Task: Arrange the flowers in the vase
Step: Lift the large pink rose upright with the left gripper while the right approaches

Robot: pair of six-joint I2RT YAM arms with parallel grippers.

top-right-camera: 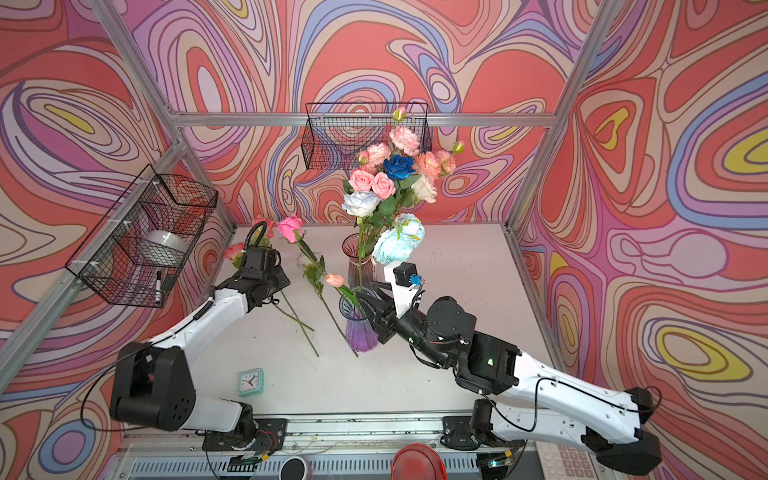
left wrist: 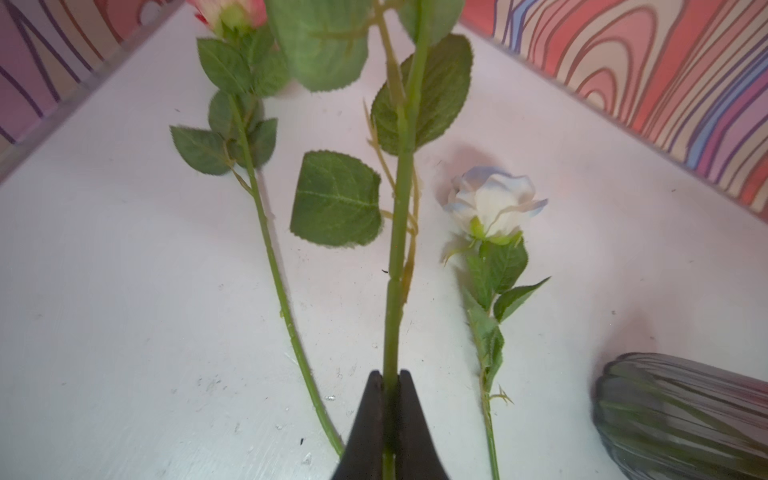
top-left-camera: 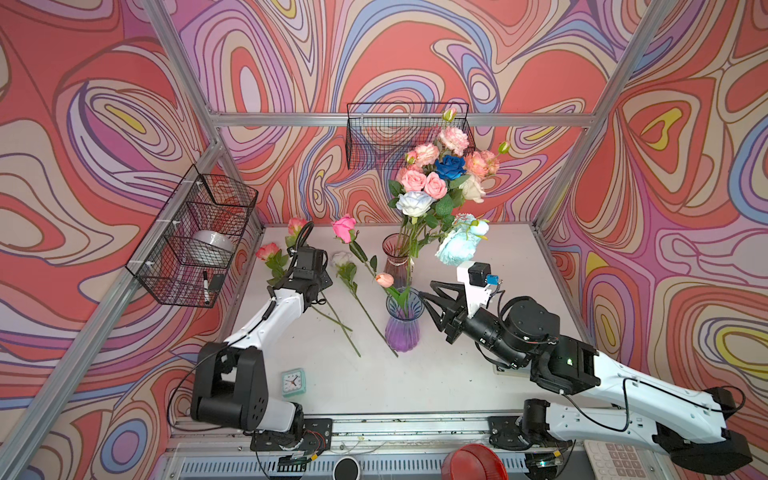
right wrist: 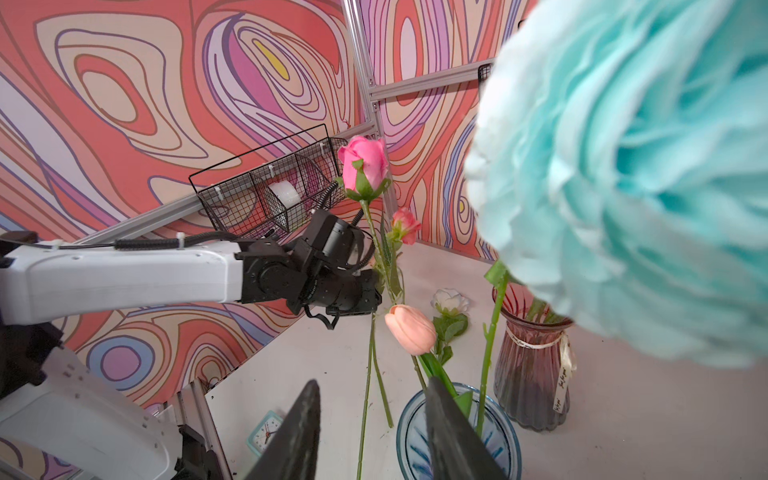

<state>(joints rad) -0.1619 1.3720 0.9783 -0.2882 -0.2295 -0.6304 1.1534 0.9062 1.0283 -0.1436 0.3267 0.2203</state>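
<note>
Near vase [top-left-camera: 402, 332] holds a tulip [top-left-camera: 385, 279] (bouquet [top-left-camera: 432, 174] behind); left claw [left wrist: 390, 386] pinches rose stem [left wrist: 399, 249], right claw [right wrist: 372, 382] gapes.

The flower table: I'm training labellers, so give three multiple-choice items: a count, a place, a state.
1. How many glass vases stand on the white table?
A. one
B. two
C. three
2. The peach tulip is:
A. flat on the table
B. in the rose-tinted ribbed glass vase
C. in the blue-purple ribbed glass vase
3. The left gripper is:
A. shut on a green flower stem
B. wide open
C. shut on a vase rim
Key: 1 B, only those two show; 2 C, its stem drops into it; 3 A, the left wrist view shows it clamping the stem.
</note>
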